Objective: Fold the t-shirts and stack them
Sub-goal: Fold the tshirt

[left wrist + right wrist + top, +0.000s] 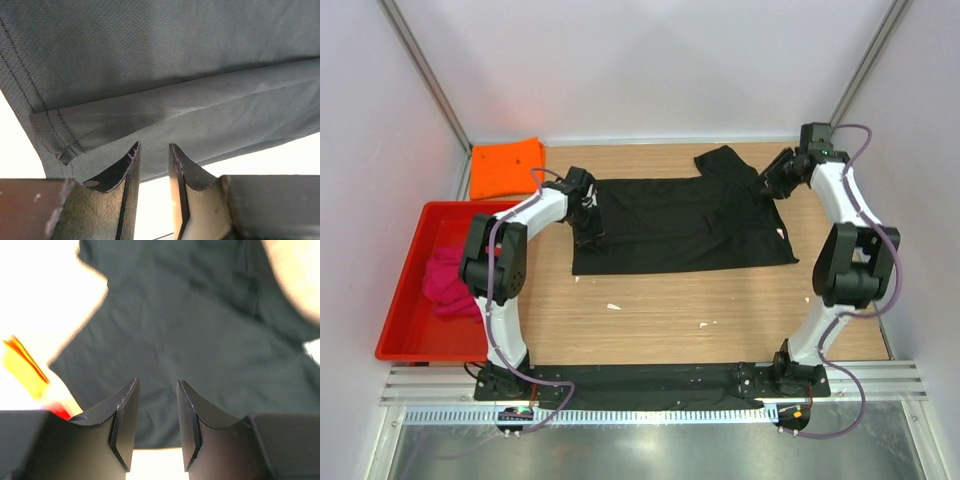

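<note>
I count one done, two to go: the bright orange cloth t-shirt (505, 168) lies folded beyond my left gripper (154, 146), the magenta-pink one (448, 280) is bunched in the red plastic tray (398, 300) behind it, and the black cloth t-shirt (680, 225) is part-folded just ahead of it and my right gripper (156, 382), both part-open, gripping nothing.

- A red plastic tray (402, 290) sits at the left edge of the wooden desk (670, 310).
- Two small white scraps (614, 306) (704, 324) lie well apart on the bare wood near the middle.
- A ribbed metal rail (420, 385) runs along the near edge.
- Plain white walls (650, 60) enclose the space.
</note>
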Robot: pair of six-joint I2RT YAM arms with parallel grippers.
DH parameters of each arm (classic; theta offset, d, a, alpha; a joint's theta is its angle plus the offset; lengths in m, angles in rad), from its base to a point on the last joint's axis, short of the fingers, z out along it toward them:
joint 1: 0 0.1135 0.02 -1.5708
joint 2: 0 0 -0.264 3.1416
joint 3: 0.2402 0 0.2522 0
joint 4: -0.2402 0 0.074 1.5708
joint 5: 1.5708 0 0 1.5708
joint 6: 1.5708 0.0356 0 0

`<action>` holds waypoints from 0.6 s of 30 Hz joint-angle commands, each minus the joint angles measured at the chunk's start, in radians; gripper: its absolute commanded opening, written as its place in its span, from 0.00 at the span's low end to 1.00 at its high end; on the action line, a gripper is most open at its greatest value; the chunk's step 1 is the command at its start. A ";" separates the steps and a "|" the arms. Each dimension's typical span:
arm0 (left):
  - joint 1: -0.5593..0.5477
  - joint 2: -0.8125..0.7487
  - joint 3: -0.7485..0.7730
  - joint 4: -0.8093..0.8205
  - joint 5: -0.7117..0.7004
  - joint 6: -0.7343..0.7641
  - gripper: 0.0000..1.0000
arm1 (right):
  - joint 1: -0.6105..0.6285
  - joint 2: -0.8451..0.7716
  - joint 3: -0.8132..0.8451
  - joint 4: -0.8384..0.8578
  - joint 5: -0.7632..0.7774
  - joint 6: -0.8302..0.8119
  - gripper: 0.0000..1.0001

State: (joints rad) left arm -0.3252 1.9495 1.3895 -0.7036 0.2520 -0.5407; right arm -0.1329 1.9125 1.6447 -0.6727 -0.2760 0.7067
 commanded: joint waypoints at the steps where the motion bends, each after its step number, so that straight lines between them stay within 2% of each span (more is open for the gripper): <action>1: 0.005 0.011 -0.003 0.015 -0.010 0.019 0.29 | 0.024 -0.197 -0.170 -0.084 0.051 -0.127 0.42; 10: 0.037 0.092 0.121 -0.023 -0.063 0.058 0.29 | 0.024 -0.434 -0.497 -0.082 0.044 -0.165 0.42; 18: 0.069 0.178 0.301 -0.088 -0.082 0.073 0.29 | 0.039 -0.461 -0.525 -0.102 0.038 -0.170 0.41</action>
State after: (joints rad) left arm -0.2649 2.1197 1.6276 -0.7532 0.1928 -0.4892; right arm -0.1040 1.4952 1.1011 -0.7811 -0.2455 0.5591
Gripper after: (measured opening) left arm 0.286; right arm 0.417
